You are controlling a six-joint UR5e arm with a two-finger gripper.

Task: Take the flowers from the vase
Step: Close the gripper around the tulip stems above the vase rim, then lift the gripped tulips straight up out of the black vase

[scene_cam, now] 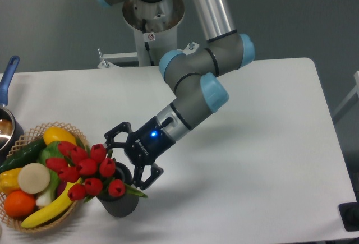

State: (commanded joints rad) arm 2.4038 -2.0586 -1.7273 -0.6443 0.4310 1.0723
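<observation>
The flowers (87, 168), a bunch of red tulip buds with green leaves, stand in the dark grey vase (119, 205) near the table's front left. The buds lean left over the basket. My gripper (127, 161) reaches in from the right at the height of the buds. Its jaws are spread wide, with one finger (110, 136) above the bunch and the other finger (147, 178) to the lower right of it. The rightmost buds lie at the mouth of the jaws. The stems are hidden behind the buds and the gripper.
A woven wicker basket (68, 127) with yellow, green and orange fruit and vegetables sits right beside the vase on its left. A pot (4, 133) with a blue handle stands at the left edge. The table's front edge is just below the vase.
</observation>
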